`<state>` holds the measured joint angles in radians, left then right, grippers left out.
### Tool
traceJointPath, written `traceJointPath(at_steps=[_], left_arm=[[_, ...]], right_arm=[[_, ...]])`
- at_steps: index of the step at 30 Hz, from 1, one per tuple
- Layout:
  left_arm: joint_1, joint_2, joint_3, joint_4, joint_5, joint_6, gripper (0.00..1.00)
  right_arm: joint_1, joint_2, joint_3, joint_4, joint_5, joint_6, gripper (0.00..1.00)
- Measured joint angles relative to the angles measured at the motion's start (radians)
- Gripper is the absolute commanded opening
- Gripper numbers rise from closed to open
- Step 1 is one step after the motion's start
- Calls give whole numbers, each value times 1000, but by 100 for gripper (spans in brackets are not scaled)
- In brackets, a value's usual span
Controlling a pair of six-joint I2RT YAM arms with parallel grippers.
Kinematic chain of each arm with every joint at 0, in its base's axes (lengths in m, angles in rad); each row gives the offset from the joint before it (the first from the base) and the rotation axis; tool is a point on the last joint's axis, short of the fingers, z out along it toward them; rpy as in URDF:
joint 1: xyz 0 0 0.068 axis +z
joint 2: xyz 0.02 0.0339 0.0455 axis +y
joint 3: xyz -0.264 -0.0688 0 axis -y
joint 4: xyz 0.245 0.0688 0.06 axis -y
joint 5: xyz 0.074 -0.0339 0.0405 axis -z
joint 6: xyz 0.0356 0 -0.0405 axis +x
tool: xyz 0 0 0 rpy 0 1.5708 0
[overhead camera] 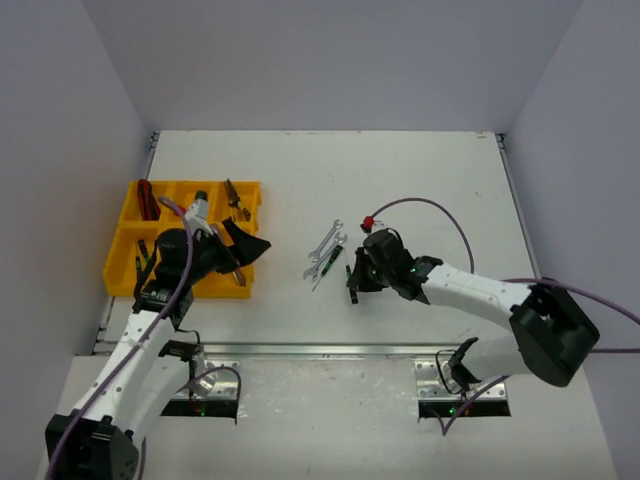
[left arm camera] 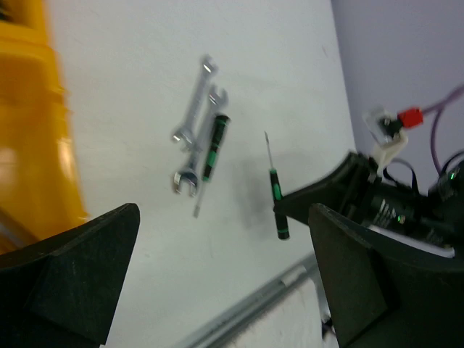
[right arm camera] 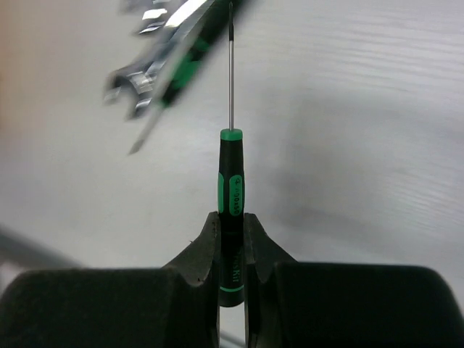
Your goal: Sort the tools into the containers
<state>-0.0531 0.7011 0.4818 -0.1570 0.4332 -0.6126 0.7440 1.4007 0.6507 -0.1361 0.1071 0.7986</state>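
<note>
the left arm (overhead camera: 150, 340) reaches forward from its base, and the left pincer (left arm camera: 225, 270) is spread wide with nothing between its jaws. the right arm (overhead camera: 480, 290) stretches inward to the left, with the right pincer (right arm camera: 230, 255) clamped on the green-handled screwdriver (right arm camera: 230, 190).

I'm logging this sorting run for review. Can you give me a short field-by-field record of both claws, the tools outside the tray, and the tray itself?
left claw: open, empty, by the tray
right claw: shut on the handle of a green-black screwdriver
loose tools: two wrenches and a second screwdriver, lying together
tray: yellow, several tools already inside
</note>
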Motion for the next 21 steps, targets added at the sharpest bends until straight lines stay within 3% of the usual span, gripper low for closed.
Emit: traceJointPath(at_steps=[3,5,10,15,17,19,20,21], left_arm=[[-208,16,-59,118,42,-89,99],[-304,49,-72,233,52,-141,93],[-484,140,-84,434,21,-218,58],[-560,204,-79,496,-22,-252,0],[-576,214,-69,515,-29,-249,0],[-582,217,-67,526,-38,-249,0],[-583,216,-67,527,-45,-249,0],[-584,213,-66,524,-55,-248,0]], right_arm=[[19,-128,-88,229,-263,-87,0],[38,-177,-133,379,-407,-120,0],[66,-255,-202,605,-606,-141,0],[64,-275,-204,670,-650,-144,0],[59,-276,-206,664,-646,-145,0],[58,-281,-206,664,-629,-145,20],[58,-283,-205,661,-619,-144,45],[58,-283,-203,656,-611,-144,75]])
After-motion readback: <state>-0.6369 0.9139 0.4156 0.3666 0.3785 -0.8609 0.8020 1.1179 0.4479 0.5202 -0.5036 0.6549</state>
